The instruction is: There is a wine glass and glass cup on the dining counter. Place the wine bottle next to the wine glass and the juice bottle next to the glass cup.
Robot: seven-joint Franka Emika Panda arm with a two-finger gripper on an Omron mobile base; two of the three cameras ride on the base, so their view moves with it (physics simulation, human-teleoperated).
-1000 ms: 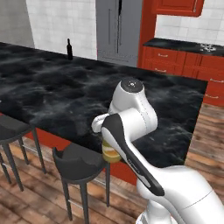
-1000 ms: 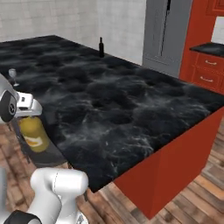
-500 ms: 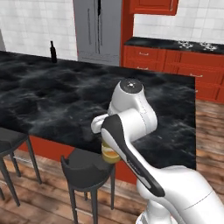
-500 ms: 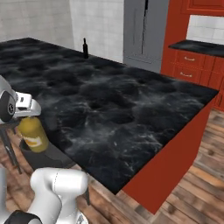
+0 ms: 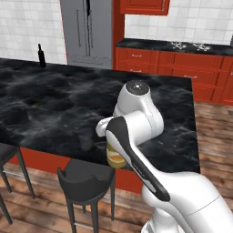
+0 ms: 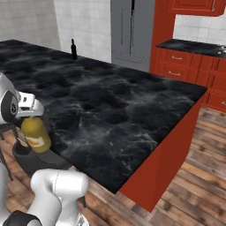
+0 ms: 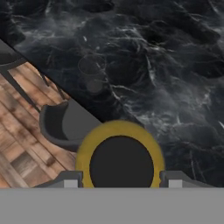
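Observation:
My gripper (image 7: 120,180) is shut on the juice bottle (image 7: 119,133), a squat yellow bottle with a black cap. It hangs off the near edge of the dining counter (image 5: 54,104), above a stool. The juice bottle (image 5: 115,157) shows below my forearm, and the juice bottle (image 6: 36,134) hangs under the hand (image 6: 27,107). The wine bottle (image 5: 41,55) stands upright at the counter's far edge, and the wine bottle (image 6: 73,49) appears there too. A faint clear glass (image 7: 92,72) stands on the counter (image 7: 166,65) near its edge; I cannot tell which kind.
Dark stools (image 5: 86,179) stand along the counter's near side, one right under the bottle (image 7: 61,127). A grey fridge (image 5: 88,32) and red cabinets (image 5: 173,68) line the back wall. Wooden floor lies past the counter's right end (image 6: 194,145).
The whole scene has slid left in both base views, so the camera has moved. The juice bottle stays held in the same place relative to my arm.

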